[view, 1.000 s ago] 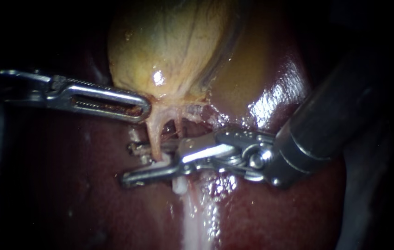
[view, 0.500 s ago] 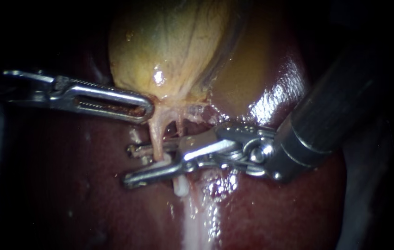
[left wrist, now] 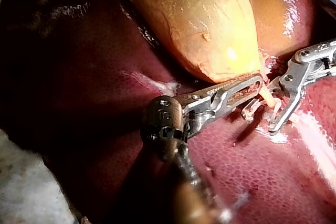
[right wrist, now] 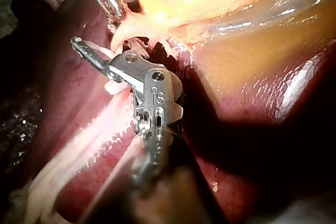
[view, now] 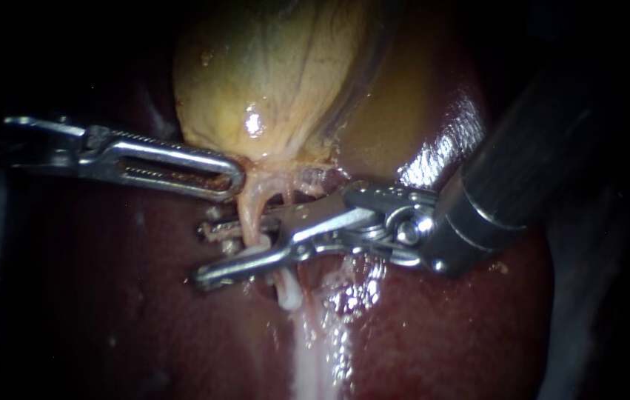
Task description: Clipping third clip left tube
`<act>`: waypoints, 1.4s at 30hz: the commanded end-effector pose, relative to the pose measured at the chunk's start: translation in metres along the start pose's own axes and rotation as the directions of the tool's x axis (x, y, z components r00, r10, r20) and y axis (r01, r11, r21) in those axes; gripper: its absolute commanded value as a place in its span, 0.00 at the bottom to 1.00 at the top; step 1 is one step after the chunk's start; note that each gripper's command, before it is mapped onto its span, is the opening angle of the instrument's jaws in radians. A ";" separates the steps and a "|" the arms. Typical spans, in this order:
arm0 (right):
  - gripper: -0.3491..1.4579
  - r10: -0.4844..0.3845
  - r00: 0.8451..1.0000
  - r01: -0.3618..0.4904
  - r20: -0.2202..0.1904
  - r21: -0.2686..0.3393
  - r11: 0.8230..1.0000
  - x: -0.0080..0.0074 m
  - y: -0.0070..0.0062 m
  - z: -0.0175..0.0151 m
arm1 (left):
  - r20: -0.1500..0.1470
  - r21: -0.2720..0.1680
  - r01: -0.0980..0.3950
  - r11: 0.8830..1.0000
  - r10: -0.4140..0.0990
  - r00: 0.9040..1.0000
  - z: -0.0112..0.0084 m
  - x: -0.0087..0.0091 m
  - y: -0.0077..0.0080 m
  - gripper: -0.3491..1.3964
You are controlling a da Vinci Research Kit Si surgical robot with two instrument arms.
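Note:
The yellow gallbladder [view: 277,74] lies on the dark red liver [view: 440,318]. Below its neck the pale left tube [view: 249,211] runs down. My left instrument [view: 229,178] comes in from the left, its slotted jaws shut on the gallbladder's neck; the left wrist view shows the same hold [left wrist: 254,83]. My right instrument [view: 202,254] enters from the upper right. Its long jaws stand open, one on each side of the left tube, with a gap showing. A white piece [view: 289,296] sits on the tube just below the lower jaw.
A whitish, wet strip of tissue [view: 315,355] runs down the liver below the tubes. A second thin strand [view: 285,200] lies right of the left tube. The right instrument's dark shaft [view: 537,148] covers the liver's upper right.
My right instrument has shifted slightly up along the left tube, its jaws still apart around it. The left instrument holds still.

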 end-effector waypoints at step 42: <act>0.00 0.068 0.998 -0.068 -0.001 -0.002 0.998 -0.0007 -0.0005 -0.0015 | 0.000 -0.001 -0.001 1.000 0.001 1.000 -0.0001 0.0000 0.0001 0.00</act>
